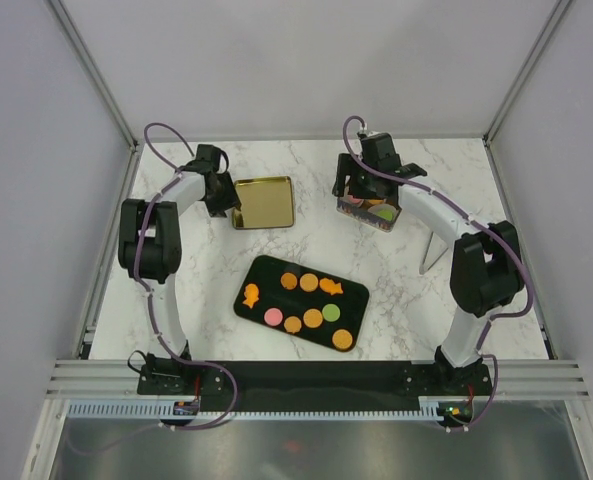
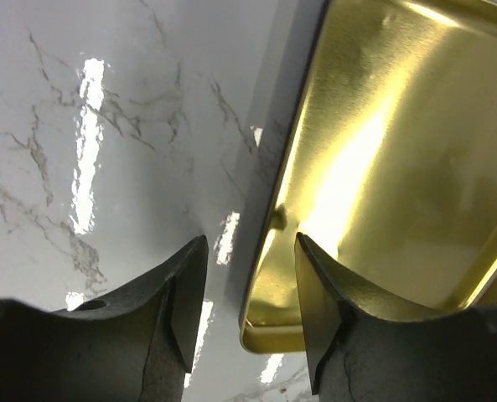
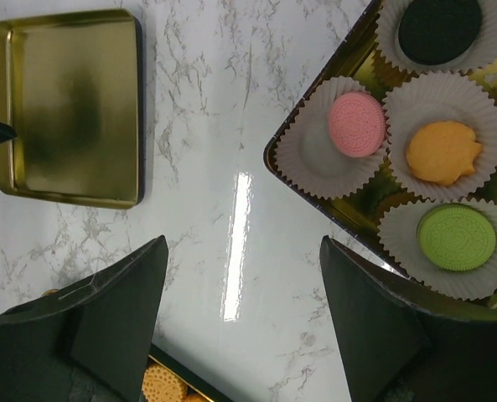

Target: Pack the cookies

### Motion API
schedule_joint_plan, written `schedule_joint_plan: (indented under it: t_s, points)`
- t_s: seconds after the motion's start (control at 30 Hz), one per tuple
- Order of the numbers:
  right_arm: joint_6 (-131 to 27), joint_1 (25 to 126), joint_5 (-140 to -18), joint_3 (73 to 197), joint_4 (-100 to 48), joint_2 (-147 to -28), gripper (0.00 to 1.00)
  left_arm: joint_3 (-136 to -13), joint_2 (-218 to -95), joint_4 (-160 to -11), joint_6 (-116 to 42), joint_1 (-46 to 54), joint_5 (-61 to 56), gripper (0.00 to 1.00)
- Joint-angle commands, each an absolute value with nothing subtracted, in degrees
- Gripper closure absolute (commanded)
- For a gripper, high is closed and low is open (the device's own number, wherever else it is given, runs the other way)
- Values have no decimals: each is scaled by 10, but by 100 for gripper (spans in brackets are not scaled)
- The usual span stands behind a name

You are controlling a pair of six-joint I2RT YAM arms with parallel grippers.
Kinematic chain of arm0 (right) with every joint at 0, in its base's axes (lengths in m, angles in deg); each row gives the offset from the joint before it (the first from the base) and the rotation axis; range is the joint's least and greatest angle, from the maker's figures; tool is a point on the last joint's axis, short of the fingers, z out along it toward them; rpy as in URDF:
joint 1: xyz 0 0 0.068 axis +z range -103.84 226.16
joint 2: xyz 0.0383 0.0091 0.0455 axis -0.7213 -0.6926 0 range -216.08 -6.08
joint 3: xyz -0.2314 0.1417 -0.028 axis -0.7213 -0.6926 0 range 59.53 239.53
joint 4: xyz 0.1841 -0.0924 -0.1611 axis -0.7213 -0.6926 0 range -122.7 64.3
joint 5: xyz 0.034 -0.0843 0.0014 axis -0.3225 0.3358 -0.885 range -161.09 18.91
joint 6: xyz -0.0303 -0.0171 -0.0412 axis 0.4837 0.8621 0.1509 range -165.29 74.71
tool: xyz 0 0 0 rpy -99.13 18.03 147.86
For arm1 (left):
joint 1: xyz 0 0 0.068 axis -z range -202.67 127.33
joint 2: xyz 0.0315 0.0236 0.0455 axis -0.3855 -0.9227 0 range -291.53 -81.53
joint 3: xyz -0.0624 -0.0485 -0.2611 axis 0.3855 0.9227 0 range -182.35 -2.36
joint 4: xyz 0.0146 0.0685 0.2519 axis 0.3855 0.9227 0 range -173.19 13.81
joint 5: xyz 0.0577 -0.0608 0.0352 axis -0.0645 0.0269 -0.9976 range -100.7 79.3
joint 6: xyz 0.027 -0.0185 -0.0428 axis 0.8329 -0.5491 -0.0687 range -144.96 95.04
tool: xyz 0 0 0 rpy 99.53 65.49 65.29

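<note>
1. 2 pincers are in play. The left pincer [image 2: 248,306] stands about half open with nothing in its hold. The rim of the gold lid [image 2: 382,167] runs between its jaws, with 1 finger outside over the marble table [image 2: 106,126] and the other over the lid's inside. The rest of the lid spreads ahead and to its right.
2. The right pincer [image 3: 244,327] is spread wide and is empty. The gold tin [image 3: 340,216] sits ahead of it and to its right. There we see 4 cookies in white paper cups [image 3: 302,159]: dark [image 3: 439,29], pink [image 3: 357,123], orange [image 3: 442,152] and green [image 3: 456,237].
3. Between the 2 pincers and back toward the arm bases, 9 more cookies [image 1: 313,318] lie on the black tray [image 1: 269,272], touched by neither pincer.
4. We judge the step in hand to be a grip on the lid's rim. To do it well, we keep the rim centred between the jaws. We set the fingers low enough to catch the lip and close squarely, so the thin metal does not skid on the glossy marble.
5. With 9 cookies unpacked, we think the lid belongs aside, not on the tin.
</note>
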State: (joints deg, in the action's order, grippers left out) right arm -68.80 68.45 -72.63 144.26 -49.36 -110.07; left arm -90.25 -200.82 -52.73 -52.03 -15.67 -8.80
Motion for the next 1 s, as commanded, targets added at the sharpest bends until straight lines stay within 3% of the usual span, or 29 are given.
schedule_joint_plan:
  t_s: [0.0, 0.2, 0.3, 0.37, 0.47, 0.97]
  points:
    - [-672, 686, -748, 1432, -471, -1100, 18, -932, -2023, -545, -483, -171, -66, 46]
    - [-675, 687, -784, 1437, -455, -1117, 19, -937, -2037, -555, -475, -180, -57, 58]
    - [-674, 689, -813, 1446, -442, -1131, 19, -947, -2052, -554, -469, -180, -45, 74]
    - [-674, 689, -836, 1454, -437, -1145, 18, -952, -2060, -554, -467, -180, -38, 78]
    - [-669, 688, -868, 1474, -430, -1170, 18, -955, -2060, -551, -462, -180, -37, 97]
    - [-666, 689, -957, 1627, -423, -1276, 16, -924, -1913, -549, -463, -172, 38, 98]
